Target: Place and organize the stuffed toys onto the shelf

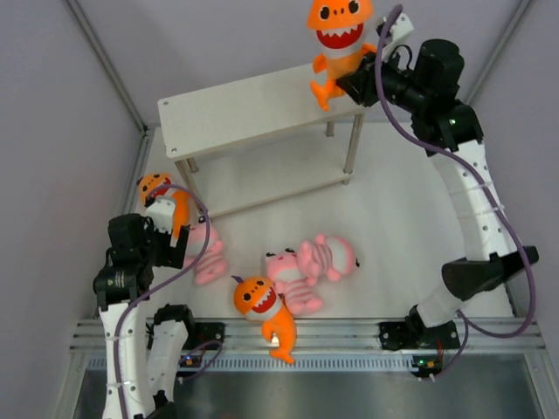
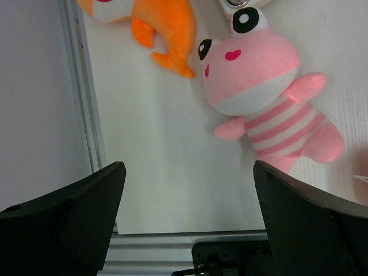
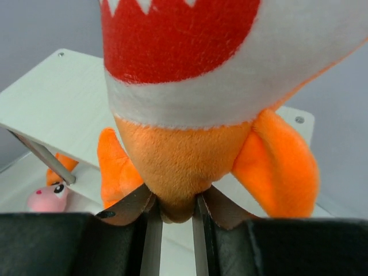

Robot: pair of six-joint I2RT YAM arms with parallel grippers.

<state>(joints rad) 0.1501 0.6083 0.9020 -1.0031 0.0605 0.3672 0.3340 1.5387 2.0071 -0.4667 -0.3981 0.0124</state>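
Worktop (image 1: 393, 218): white, beneath both end effectors. Shelf (image 1: 236, 113): two-tier pale wooden rack, the right end of its top board just below the right end effector (image 3: 175, 224). Held shark (image 1: 339, 39): orange, upright, toothy mouth, its base clamped by the right end effector over that end of the board; contact with the board cannot be told. Left shark (image 2: 161, 29): orange, lying just ahead of the left end effector (image 2: 187, 195). Left pink creature (image 2: 259, 86): striped, ahead and to the right of that end effector. Two pink creatures (image 1: 314, 266): touching, mid-worktop, between the end effectors. Near shark (image 1: 262, 301): touching the pair. Left end effector: fingers apart, empty, above the worktop.
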